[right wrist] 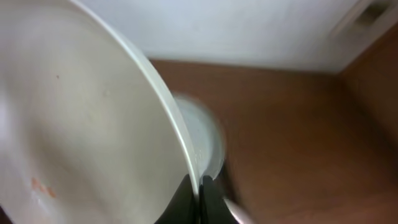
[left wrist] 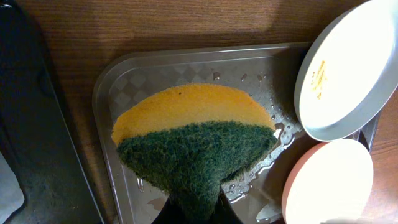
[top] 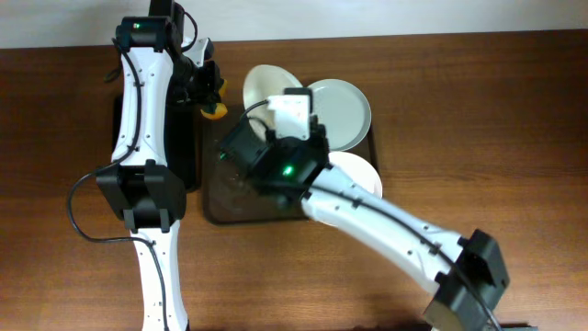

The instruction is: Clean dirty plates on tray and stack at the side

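The right tool [right wrist: 200, 198] is clenching a plate [right wrist: 81, 124] by its rim, tilting it at the tray [left wrist: 124, 74] edge, presumably so the left tool [left wrist: 196, 214], which is gripping the sponge [left wrist: 186, 143], can reach the orange smear [left wrist: 318, 78].

The half-round yellow foam sponge [left wrist: 186, 109] has a rough, fibrous green scouring face. The dark brown rectangular plastic tray [left wrist: 124, 81] is finely checkered (wet and shiny in patches). The round white plate [left wrist: 348, 68], upper right, is smooth and glossy; the brown wooden tabletop [left wrist: 155, 25] is faintly grained.
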Tool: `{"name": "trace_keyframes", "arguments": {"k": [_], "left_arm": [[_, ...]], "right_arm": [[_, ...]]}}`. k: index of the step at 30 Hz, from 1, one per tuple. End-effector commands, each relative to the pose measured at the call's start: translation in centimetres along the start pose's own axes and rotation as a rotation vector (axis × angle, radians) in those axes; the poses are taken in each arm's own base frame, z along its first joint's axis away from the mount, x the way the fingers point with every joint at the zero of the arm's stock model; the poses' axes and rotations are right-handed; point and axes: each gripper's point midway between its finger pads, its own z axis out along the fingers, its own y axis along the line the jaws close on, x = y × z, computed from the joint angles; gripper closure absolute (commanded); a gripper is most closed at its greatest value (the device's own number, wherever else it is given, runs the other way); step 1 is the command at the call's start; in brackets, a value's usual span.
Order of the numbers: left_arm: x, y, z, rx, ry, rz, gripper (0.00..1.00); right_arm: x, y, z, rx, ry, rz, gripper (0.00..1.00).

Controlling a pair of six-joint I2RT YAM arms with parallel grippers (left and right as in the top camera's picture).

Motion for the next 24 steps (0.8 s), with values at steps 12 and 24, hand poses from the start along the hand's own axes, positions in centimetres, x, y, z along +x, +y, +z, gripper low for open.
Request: {"name": "trace_keyframes", "arguments": {"k": [12,24], "left_arm": [[0.3,-0.5,0.6,-0.321,-0.074,-0.246,0.99],[5.3,-0.5,8.7,-0.46,0.092,-0.273,0.99]], "right_arm": [[12.4,7.0,11.2,-0.387,0.611,0.426,0.96],[11.6,7.9,11.1,-0.436,0.596,0.452,0.96]]}}
